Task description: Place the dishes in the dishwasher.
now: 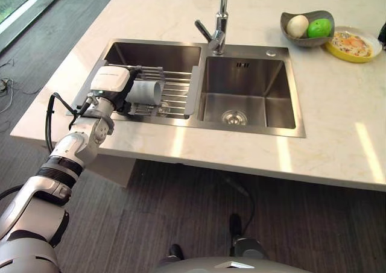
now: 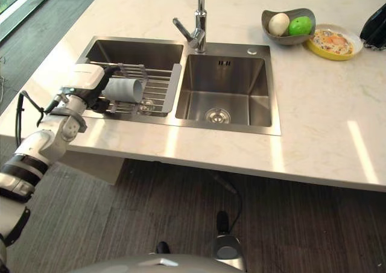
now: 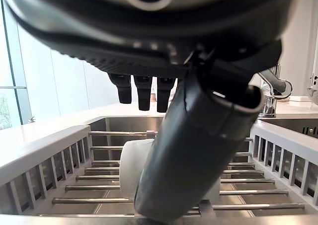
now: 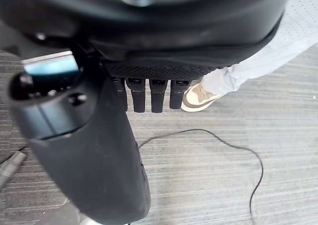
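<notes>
Cup first: we have a pale cup point(image 1: 146, 92) lying on its side on the bars of the drying rack point(image 1: 178, 92) that sits across the left basin of the double sink point(image 1: 253, 98), its open mouth turned toward the faucet point(image 1: 218, 26) side. Our left hand point(image 1: 114, 86) is right at it, and from the wrist view the thumb point(image 3: 198, 150) drops down in front of the cup point(image 3: 136, 168) while the fingers point(image 3: 144, 91) hang straight and loose above it, so we call that hand spread, not yet clamped on. We judge this the pickup step, reach done, grasp pending. Next we need thumb and fingers to close round the cup's wall, then a clean lift clear of the rack bars. Our right hand point(image 4: 149, 93) hangs over the carpeted floor, fingers straight, holding nothing, with a person's shoe point(image 4: 196, 96) nearby. Over on the countertop point(image 1: 181, 8) wait a grey bowl point(image 1: 304, 35) of fruit and a yellow plate point(image 1: 356, 47).
</notes>
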You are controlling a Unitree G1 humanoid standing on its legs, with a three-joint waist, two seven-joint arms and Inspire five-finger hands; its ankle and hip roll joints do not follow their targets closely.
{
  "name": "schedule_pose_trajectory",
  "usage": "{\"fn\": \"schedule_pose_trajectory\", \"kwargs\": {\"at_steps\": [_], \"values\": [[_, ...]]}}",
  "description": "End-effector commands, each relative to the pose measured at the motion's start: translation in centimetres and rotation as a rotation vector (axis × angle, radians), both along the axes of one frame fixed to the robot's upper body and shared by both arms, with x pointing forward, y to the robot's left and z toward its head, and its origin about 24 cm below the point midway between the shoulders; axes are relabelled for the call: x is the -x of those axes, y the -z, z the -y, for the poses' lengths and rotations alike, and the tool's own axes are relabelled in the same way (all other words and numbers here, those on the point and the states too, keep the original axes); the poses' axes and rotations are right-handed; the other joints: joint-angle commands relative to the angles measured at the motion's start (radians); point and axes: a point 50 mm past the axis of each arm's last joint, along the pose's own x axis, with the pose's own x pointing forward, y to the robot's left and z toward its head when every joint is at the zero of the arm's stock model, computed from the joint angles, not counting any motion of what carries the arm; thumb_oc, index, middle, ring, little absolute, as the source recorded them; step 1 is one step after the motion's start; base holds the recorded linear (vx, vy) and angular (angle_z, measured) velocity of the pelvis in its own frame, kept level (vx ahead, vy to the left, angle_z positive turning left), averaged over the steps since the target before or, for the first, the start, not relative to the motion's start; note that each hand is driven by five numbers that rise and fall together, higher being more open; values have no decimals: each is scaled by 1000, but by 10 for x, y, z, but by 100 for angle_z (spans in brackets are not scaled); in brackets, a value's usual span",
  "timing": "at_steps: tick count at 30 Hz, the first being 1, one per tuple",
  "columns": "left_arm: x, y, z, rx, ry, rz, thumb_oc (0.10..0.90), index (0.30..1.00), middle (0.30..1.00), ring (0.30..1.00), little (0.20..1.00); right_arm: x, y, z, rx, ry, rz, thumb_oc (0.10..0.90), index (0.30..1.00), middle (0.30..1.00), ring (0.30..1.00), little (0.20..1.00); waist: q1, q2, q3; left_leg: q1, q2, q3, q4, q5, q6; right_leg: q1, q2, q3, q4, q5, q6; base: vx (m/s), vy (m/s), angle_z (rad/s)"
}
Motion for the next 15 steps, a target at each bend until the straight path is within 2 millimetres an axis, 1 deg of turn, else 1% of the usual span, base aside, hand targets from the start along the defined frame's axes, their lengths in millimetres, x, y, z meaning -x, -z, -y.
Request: {"fn": "schedule_pose_trajectory", "kwargs": {"at_steps": [1,4,5,8,9,10,11,12,13,15], "values": [[-15,-83,-5,-7,-39,249,800,900,900,900,900,-11,-1,2,19,3,35,800,900,900,900,900,-6,-41,2,10,-13,-21,3,-27,-15,111,-75,-26,23,-126,133,39,-9,-4],[-20,-84,0,-2,-35,239,800,900,900,900,900,-11,0,-1,14,10,40,800,900,900,900,900,-9,-40,0,10,-13,-21,3,-27,-14,111,-75,-24,23,-126,133,0,0,0],[-25,-89,3,0,-41,225,800,900,900,900,900,-9,-1,2,25,31,41,800,900,900,900,900,-17,-39,4,8,-13,-21,3,-26,-14,106,-75,-21,23,-125,135,0,0,0],[-27,-92,3,-1,-43,223,800,900,900,900,900,-9,-2,5,31,36,44,800,900,900,900,900,-19,-41,7,4,-13,-21,3,-25,-13,99,-75,-18,24,-124,135,-16,-1,2],[-32,-99,6,-1,-40,216,800,900,900,900,900,-10,-5,11,42,35,52,800,900,900,900,900,-26,-43,19,-10,-12,-21,3,-20,-12,82,-74,-13,26,-119,135,-94,37,-9],[-33,-108,-10,29,-104,229,800,900,900,900,900,5,-7,18,64,11,-1,800,900,900,900,900,-55,-42,44,-27,-13,-4,3,-11,-10,43,-71,10,35,-108,139,-94,37,-9],[-33,-108,-10,29,-104,229,800,900,900,900,900,5,-7,18,64,11,-1,800,900,900,900,900,-55,-42,44,-27,-13,-4,3,-11,-10,43,-71,10,35,-108,139,-81,53,-3],[-32,-114,-11,22,-99,236,800,900,900,900,900,-3,-10,24,86,0,11,800,900,900,900,900,-51,-43,51,-34,-13,-1,3,-8,-10,32,-69,15,39,-106,139,-22,13,-27],[-30,-117,-14,17,-102,235,800,900,900,900,900,-5,-11,26,94,5,13,800,900,900,900,900,-47,-41,55,-40,-13,1,3,-6,-10,26,-69,15,41,-105,139,-22,13,-27],[-28,-120,-17,14,-111,240,800,900,900,900,900,-7,-10,24,86,12,17,800,900,900,900,900,-42,-39,58,-46,-14,0,3,-4,-9,21,-71,12,42,-104,140,-8,8,-51]]}}
